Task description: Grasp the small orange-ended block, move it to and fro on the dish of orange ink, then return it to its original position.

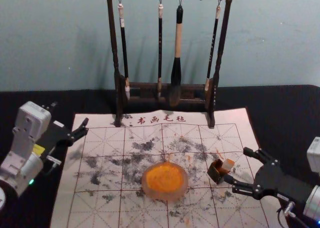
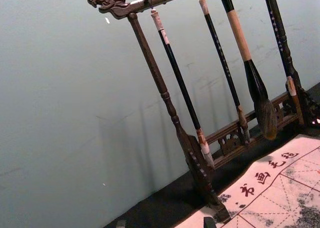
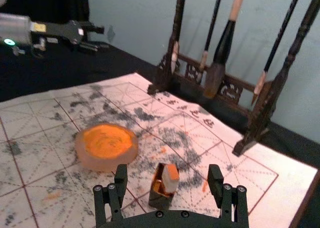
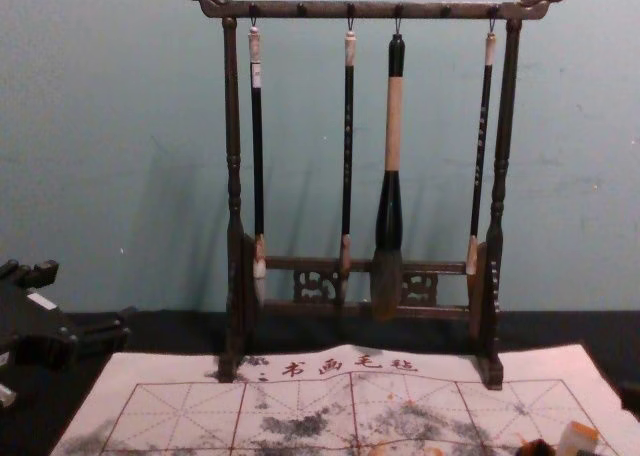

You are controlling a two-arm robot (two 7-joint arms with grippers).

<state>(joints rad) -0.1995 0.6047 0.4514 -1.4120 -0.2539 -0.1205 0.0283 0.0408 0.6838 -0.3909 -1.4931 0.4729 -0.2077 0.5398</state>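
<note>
fingers point(image 1: 241, 187) open: right gripper point(image 1: 237, 165) by boxed block point(image 1: 227, 165), left gripper point(image 1: 70, 114) beyond inked dish point(image 1: 167, 195)

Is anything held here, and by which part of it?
Nothing is held. The left hand and right hand are open and empty; the block sits in a box.

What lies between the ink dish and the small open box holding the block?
Head view: only ink-stained calligraphy mat separates the ink dish from the box.

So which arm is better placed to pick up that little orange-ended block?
The right, I'd say. The right gripper is open and close to the block, which shows between its fingers in the right wrist view. The left gripper is farther off, beyond the ink dish.
</note>
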